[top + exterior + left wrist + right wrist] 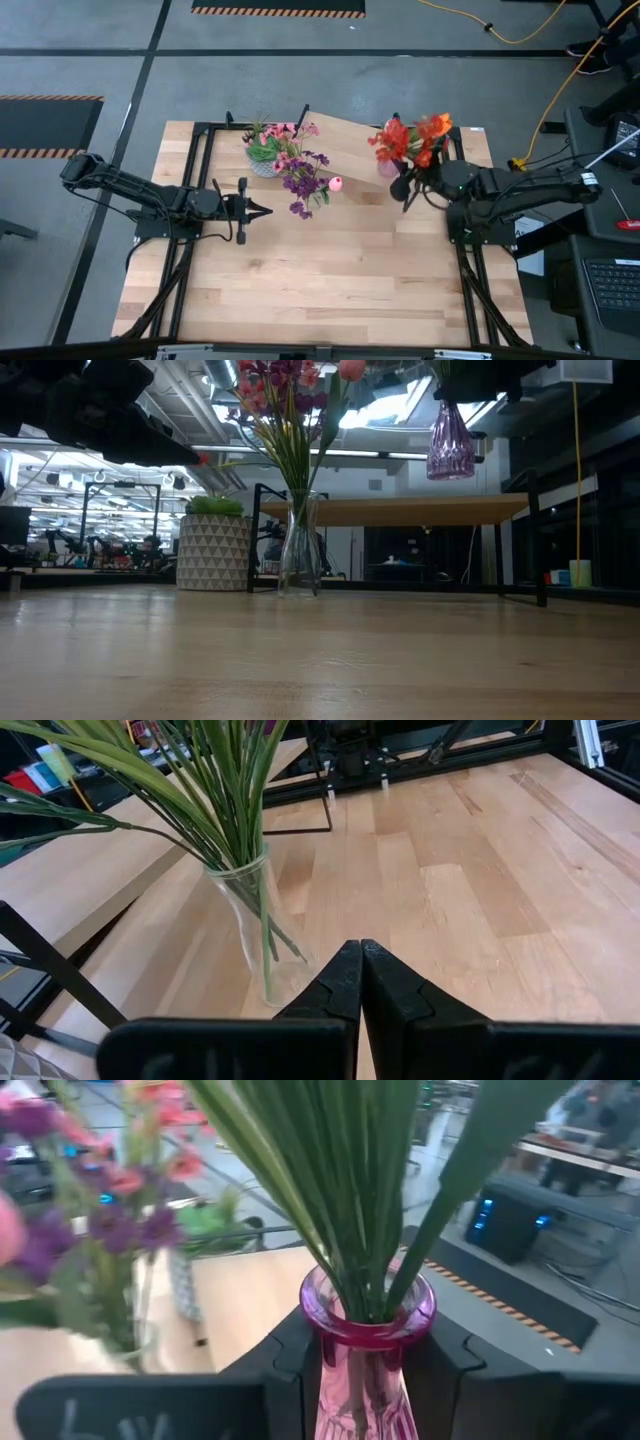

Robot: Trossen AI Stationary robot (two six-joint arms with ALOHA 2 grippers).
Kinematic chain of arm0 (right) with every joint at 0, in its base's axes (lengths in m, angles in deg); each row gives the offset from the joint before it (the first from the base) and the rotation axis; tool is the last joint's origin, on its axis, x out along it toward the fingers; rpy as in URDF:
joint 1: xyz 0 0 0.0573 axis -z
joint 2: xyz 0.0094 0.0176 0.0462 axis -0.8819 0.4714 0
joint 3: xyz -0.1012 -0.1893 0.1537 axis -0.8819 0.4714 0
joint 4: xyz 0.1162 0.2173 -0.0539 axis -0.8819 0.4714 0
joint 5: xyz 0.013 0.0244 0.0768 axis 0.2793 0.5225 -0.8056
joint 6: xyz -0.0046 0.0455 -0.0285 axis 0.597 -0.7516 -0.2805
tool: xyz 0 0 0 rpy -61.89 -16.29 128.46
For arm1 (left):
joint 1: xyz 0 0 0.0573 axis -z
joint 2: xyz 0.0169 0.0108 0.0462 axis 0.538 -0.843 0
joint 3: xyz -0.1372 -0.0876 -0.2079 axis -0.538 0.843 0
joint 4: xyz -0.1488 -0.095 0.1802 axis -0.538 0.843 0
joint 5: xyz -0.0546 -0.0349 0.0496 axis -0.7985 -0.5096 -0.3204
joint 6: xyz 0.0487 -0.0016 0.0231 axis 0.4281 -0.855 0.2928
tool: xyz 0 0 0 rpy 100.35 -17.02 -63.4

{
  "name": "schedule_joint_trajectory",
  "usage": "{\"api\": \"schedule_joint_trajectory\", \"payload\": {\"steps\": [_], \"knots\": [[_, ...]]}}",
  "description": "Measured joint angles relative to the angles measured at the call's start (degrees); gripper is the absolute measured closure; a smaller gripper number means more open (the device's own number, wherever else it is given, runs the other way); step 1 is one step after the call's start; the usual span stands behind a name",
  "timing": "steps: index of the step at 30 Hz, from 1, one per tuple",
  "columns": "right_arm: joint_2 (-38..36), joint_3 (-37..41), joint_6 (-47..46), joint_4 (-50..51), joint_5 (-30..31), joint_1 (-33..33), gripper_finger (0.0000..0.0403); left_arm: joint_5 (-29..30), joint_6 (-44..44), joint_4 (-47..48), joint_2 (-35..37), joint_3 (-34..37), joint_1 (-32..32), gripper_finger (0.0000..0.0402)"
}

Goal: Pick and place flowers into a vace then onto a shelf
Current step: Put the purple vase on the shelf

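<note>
Right gripper, lower centre of the right wrist view: fingers closed partway on the neck of a pink glass vase filled with green stems; in the low view, vase hanging clear of the tabletop, upper right of frame, above the level of the shelf board. Red-orange flowers of this vase at upper right of the high view, over the right part of the shelf. Left gripper, bottom centre of the left wrist view: fingers pressed together, holding nothing, just short of a clear glass vase on the table; in the high view, at centre left. Clear vase with pink and purple flowers at upper centre of the high view, beside a potted green plant, standing on the tabletop in front of the shelf. Judged progress: both bouquets already in vases; pink vase lifted but not yet set on the shelf; clear vase apparently not yet moved there.
</note>
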Motion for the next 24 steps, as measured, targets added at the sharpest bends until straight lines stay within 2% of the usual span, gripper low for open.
{"api": "schedule_joint_trajectory", "payload": {"steps": [4,13,18,24], "knots": [[-0.86,0.01,-0.49,0.40,-0.51,3.36,0.0304,0.00,-0.01,0.00,0.00,0.00,0.00,0.0397],[-0.69,0.04,-0.51,0.28,-7.67,9.03,0.0304,0.00,0.45,0.05,0.00,0.00,0.00,0.0397],[-0.92,5.35,0.56,-7.34,-8.71,11.28,0.0304,0.00,0.47,0.22,0.00,0.00,0.00,0.0399],[-2.54,7.42,1.51,-10.06,-9.09,13.72,0.0304,0.00,0.47,0.34,0.00,0.00,0.00,0.0398]]}}
